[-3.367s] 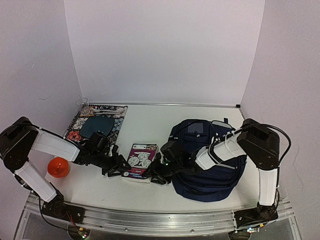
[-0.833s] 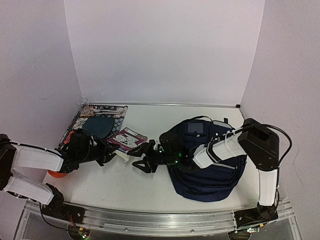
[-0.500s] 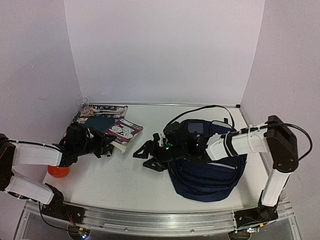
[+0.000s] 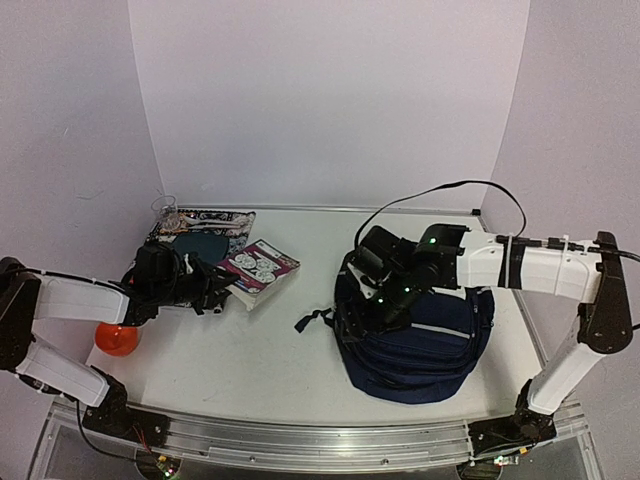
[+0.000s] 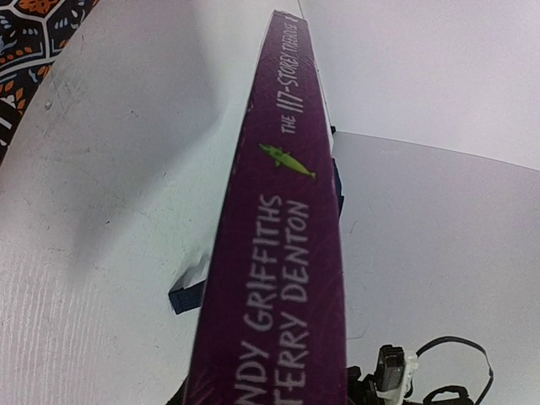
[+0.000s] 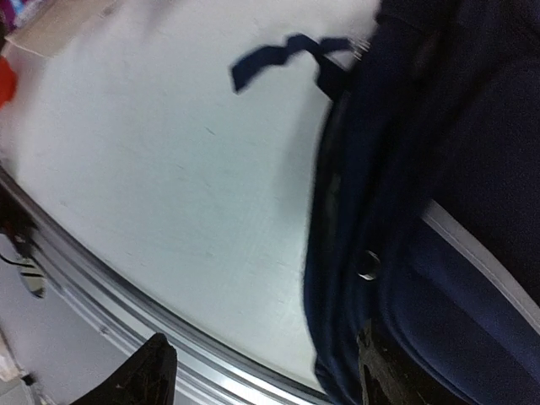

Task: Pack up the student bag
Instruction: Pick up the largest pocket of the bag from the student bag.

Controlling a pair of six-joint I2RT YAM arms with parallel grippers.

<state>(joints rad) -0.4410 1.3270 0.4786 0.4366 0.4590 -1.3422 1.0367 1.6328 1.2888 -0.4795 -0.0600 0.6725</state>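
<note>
Two things sit nearest the arms: an orange ball (image 4: 117, 339) at the near left, close to the left arm, and the student bag (image 4: 420, 345) at the near right. The bag lies slumped on the table with a loose strap (image 4: 312, 320) trailing off its left side.

The right gripper (image 4: 388, 312) hangs over the bag's left edge. In its wrist view the fingers (image 6: 150, 377) are spread wide, with bare table and the bag's rim between them and nothing pinched. I cannot tell whether the main compartment is unzipped, because only folded navy fabric and a small metal pull show.

Farther back on the left, the left gripper (image 4: 213, 293) meets the near-left edge of a purple book (image 4: 262, 268). Its fingers only just show at the bottom of its wrist view. The spine runs straight up the middle of that view, though, so the gripper looks pressed onto the book. Beyond the book lies a patterned mat (image 4: 205, 222), just beside it.

The book is held by one edge only. On the way across it could pivot or slide out, more so if the arm swings fast. If the bag's mouth is not held open, the book would jam against limp fabric and push the bag along the table. The spread right fingers could also catch the strap instead of the rim. Both arms must meet near the middle of the table and might collide there.
</note>
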